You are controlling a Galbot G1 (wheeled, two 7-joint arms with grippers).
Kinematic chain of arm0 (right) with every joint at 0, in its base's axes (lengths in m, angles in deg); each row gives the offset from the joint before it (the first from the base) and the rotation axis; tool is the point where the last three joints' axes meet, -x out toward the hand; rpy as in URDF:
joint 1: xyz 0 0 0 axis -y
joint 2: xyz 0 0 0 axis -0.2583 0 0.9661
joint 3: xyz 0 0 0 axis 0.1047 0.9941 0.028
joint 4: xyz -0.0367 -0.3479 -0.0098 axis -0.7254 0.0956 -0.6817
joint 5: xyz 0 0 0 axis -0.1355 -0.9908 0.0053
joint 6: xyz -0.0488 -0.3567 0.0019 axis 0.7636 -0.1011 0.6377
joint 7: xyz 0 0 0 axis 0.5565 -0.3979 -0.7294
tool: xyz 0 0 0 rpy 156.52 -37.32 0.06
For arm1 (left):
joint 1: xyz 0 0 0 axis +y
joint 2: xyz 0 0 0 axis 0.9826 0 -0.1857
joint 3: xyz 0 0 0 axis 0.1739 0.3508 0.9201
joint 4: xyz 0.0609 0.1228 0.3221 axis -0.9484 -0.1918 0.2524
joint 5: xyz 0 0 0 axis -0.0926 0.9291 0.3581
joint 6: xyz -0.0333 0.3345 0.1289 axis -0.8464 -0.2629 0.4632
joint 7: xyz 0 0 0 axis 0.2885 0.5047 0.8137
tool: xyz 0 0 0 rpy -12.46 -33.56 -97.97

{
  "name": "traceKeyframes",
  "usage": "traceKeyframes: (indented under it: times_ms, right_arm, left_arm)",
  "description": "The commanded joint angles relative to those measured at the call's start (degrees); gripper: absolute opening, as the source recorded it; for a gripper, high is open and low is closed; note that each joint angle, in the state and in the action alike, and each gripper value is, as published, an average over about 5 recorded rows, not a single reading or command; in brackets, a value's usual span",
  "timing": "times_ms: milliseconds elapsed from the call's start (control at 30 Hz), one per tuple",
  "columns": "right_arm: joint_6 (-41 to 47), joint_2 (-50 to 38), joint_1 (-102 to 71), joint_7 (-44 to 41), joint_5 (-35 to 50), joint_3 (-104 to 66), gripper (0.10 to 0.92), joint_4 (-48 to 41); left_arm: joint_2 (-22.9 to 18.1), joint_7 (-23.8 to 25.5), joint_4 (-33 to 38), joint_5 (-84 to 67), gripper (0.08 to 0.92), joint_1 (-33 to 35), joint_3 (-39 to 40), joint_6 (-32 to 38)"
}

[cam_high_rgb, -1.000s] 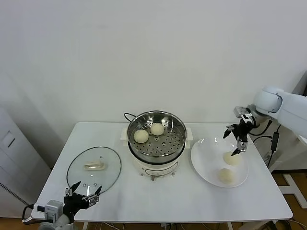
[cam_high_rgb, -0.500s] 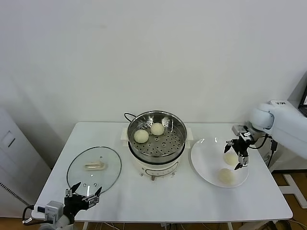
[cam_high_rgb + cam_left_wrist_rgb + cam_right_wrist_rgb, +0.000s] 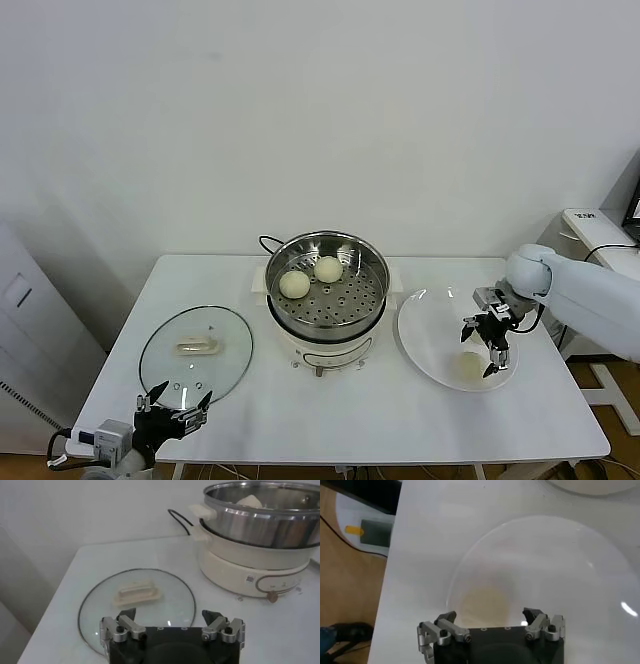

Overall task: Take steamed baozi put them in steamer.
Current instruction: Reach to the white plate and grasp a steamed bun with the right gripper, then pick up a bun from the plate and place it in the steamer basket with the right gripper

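Right gripper [image 3: 492,625], fingers spread, hangs over a white plate [image 3: 560,565] on the tabletop [image 3: 425,545]; floor beside.

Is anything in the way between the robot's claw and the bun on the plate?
Nothing visible is. The right gripper, jaws open, hangs right over the flat white plate, beside the small round cream-white bun. The round shiny steel steamer basket stands uncovered, its round glass lid lying off on its other side.

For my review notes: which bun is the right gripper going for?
Right of the round shiny steel steamer lies a flat white plate. The open right gripper straddles a small cream-white dough bun on it; the steamer's two buns lie unattended.
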Motion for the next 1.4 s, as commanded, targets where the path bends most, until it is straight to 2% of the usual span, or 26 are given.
traceKeyframes:
  times_ms: [33, 200, 567, 700, 900, 1067, 1400]
  right_arm:
    - [-0.8, 2.1, -4.9, 0.4, -3.3, -4.2, 0.822, -3.7]
    - [-0.8, 3.1, -5.6, -0.8, -4.4, -5.4, 0.779, -5.3]
    - [-0.5, 3.3, -5.6, -3.0, -4.4, -5.8, 0.53, -5.2]
    - [-0.4, 2.9, -2.7, -3.6, -3.7, -4.0, 0.468, -4.1]
    - [-0.7, 3.3, 9.3, -4.1, 0.1, 0.3, 0.446, -3.2]
    - [-4.5, 6.6, 18.5, -5.5, 2.0, 1.0, 0.441, -5.0]
    - [-13.7, 14.2, 23.9, -6.1, 4.6, -3.3, 0.45, -5.1]
  left_arm:
    - [0.0, 0.0, -0.2, 0.0, 0.823, 0.0, 0.0, 0.0]
    - [0.0, 0.0, 0.0, 0.0, 0.823, 0.0, 0.0, 0.0]
    - [0.4, -0.3, -0.3, -0.3, 0.823, -0.4, -0.2, -0.3]
    - [0.4, -0.4, -0.7, -0.3, 0.823, -0.6, -0.1, -0.3]
    - [0.8, -0.3, -1.2, -0.5, 0.823, -1.4, 0.2, -0.3]
    - [1.5, -0.3, -1.6, -0.6, 0.823, -1.9, 0.5, -0.4]
    - [2.2, -0.2, -1.5, -0.6, 0.823, -1.9, 0.4, -0.2]
